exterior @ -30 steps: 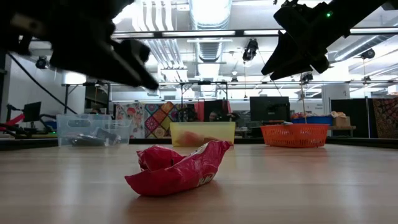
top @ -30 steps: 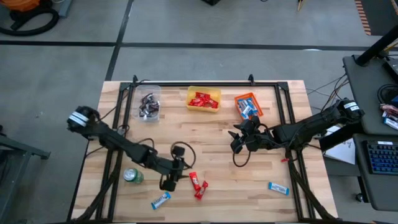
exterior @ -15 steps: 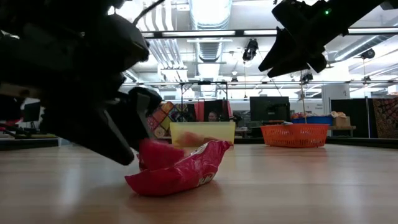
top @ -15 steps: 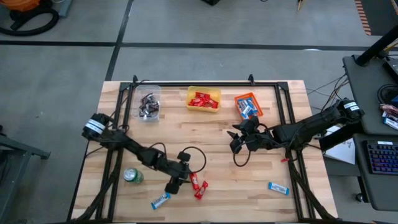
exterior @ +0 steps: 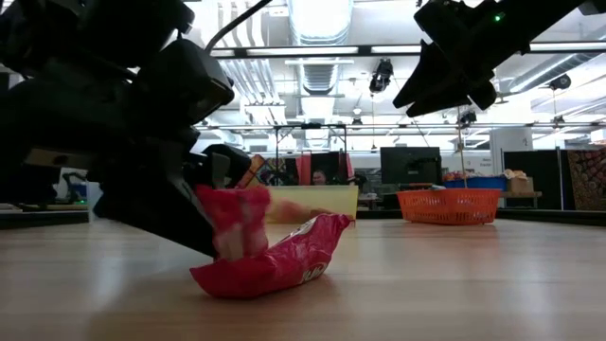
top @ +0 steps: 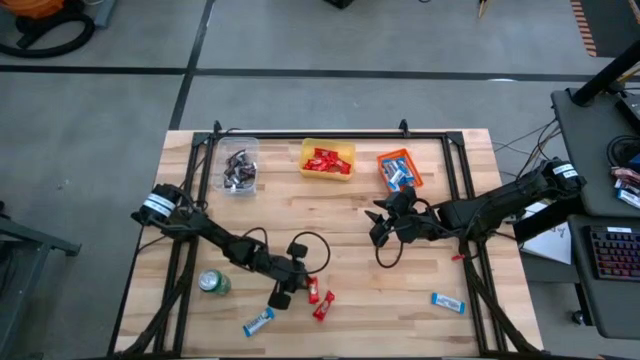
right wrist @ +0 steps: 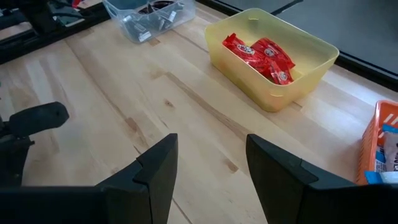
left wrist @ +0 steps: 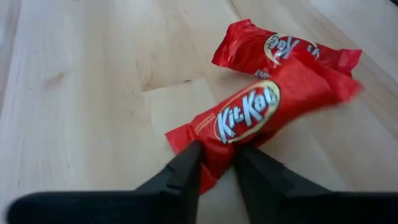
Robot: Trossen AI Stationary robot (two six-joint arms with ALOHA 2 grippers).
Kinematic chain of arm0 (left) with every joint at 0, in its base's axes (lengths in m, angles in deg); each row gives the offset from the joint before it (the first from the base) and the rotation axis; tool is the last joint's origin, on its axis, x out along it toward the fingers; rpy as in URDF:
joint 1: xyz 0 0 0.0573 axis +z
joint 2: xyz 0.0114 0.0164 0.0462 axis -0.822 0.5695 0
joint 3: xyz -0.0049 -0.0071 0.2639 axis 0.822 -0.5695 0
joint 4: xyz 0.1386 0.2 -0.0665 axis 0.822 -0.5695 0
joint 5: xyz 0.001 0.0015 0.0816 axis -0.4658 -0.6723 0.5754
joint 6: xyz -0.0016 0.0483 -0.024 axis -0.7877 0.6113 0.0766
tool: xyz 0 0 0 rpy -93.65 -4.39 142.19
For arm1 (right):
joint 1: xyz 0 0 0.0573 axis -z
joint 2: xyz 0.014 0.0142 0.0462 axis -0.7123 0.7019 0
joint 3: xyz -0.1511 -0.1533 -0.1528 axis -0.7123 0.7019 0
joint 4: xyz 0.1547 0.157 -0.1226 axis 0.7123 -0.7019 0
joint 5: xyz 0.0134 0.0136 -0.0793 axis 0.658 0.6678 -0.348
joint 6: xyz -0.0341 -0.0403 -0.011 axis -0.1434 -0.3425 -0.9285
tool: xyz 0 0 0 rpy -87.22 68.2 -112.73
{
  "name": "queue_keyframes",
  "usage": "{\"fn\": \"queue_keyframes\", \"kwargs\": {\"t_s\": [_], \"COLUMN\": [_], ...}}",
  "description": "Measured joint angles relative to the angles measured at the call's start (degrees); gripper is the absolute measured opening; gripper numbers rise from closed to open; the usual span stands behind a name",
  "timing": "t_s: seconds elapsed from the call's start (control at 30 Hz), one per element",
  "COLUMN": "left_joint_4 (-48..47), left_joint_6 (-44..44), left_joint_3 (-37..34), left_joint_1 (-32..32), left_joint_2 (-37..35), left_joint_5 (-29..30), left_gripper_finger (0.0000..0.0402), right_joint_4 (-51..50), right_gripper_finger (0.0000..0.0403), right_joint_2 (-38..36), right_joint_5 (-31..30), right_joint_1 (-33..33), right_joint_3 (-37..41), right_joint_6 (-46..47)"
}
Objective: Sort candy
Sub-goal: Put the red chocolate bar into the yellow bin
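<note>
Left gripper [left wrist: 217,163] has dropped to the red bars at the front, its fingers now pinched on the end of one red bar [left wrist: 249,115]. Second red bar [left wrist: 273,46] touches it. Pick underway; yellow bin [top: 328,160] likely next. Right gripper [top: 383,226] hangs mid-table, part open, empty.

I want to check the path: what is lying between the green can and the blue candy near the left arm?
Nothing: in the high view, only bare wood separates the green can from the blue candy.
</note>
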Motion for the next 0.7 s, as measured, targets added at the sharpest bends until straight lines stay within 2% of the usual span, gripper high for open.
{"fn": "queue_keyframes", "kwargs": {"t_s": [0.17,0.3,0.43,0.57,0.7], "left_joint_4": [0.33,1.33,-0.7,-6.58,-13.21], "left_joint_6": [-0.75,-1.29,0.38,2.14,3.48], "left_joint_3": [0.0,0.0,0.0,-0.02,0.08], "left_joint_1": [0.01,0.01,0.51,2.48,6.56], "left_joint_2": [-0.11,-0.89,-4.02,-9.45,-15.56], "left_joint_5": [0.0,0.1,2.72,8.24,18.12], "left_gripper_finger": [0.0012,0.001,0.0003,0.0003,0.0002], "right_joint_4": [-0.04,-0.05,-0.14,-0.12,-0.12], "right_gripper_finger": [0.018,0.018,0.018,0.018,0.018], "right_joint_2": [0.01,0.01,0.01,0.01,0.01], "right_joint_5": [-0.02,-0.02,0.0,0.0,0.07], "right_joint_1": [0.0,0.0,0.0,0.0,0.0], "right_joint_3": [0.0,0.01,0.11,0.15,0.24], "right_joint_6": [0.0,0.0,0.0,0.02,0.09]}}
